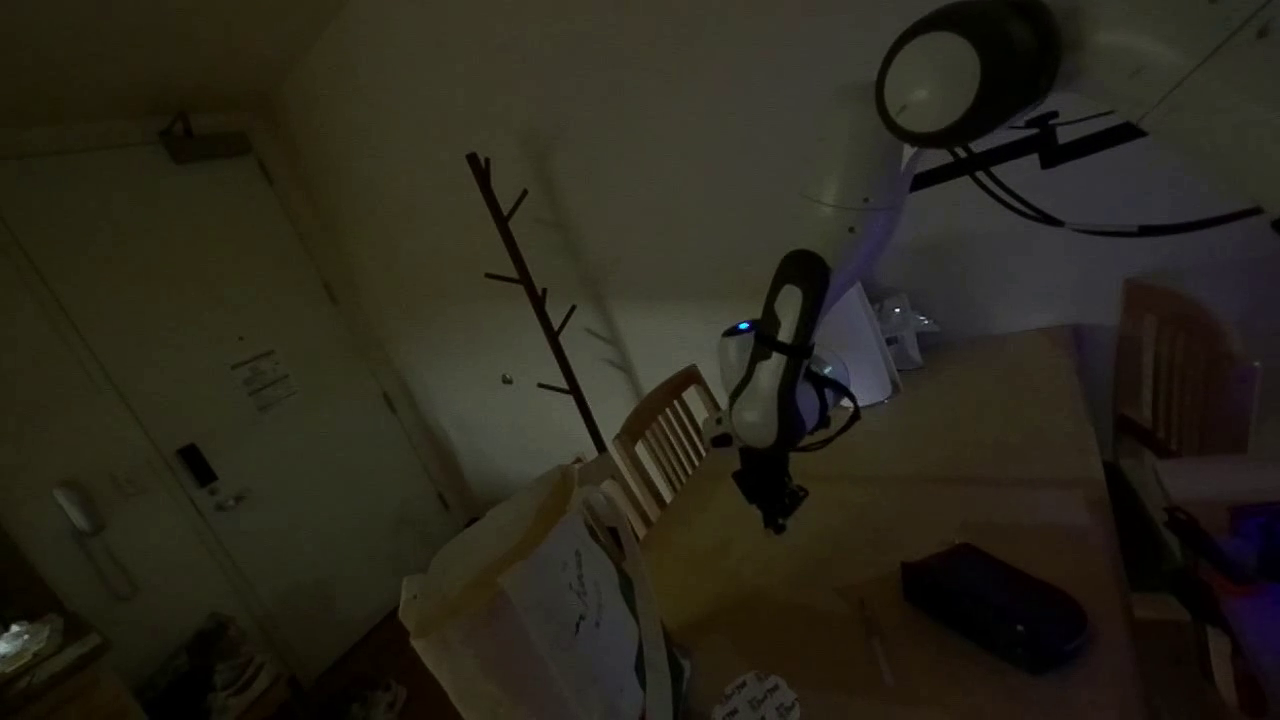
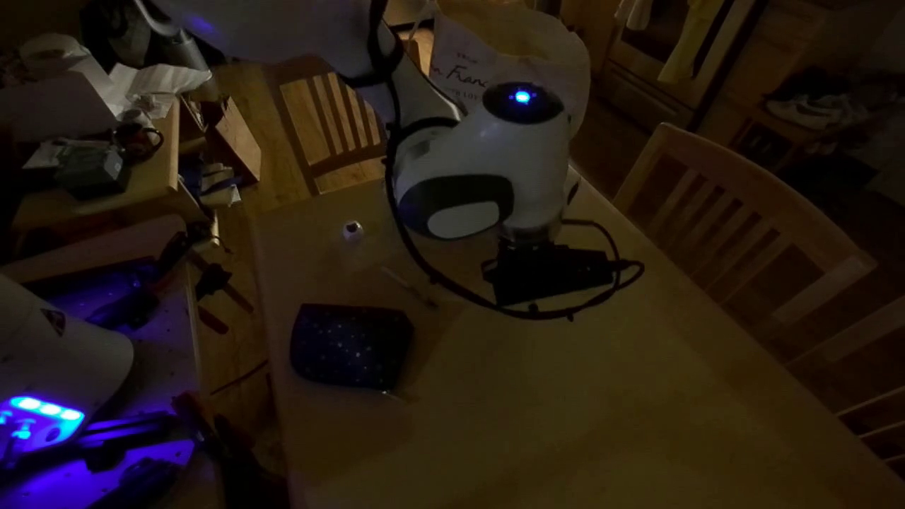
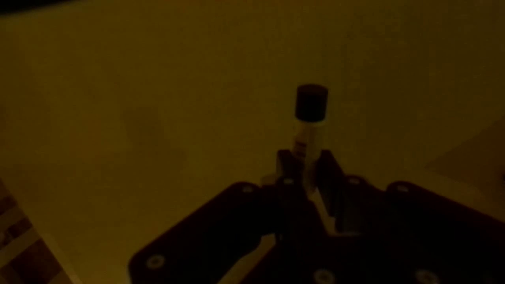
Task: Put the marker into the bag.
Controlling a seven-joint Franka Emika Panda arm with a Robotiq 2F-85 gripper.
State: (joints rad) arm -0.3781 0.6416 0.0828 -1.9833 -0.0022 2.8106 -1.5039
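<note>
In the wrist view my gripper is shut on a marker with a dark cap and a pale body. The capped end points out past the fingertips. The gripper hangs above the table in an exterior view; it also shows in an exterior view, but the marker cannot be made out there. A large white bag with writing and an open top stands at the table's side. Its upper part shows behind the arm in an exterior view. A dark starry pouch lies on the table, also in an exterior view.
The wooden table has a thin pen-like stick near the pouch. A small white round object is on it, also in an exterior view. Chairs stand along the table. The room is very dark.
</note>
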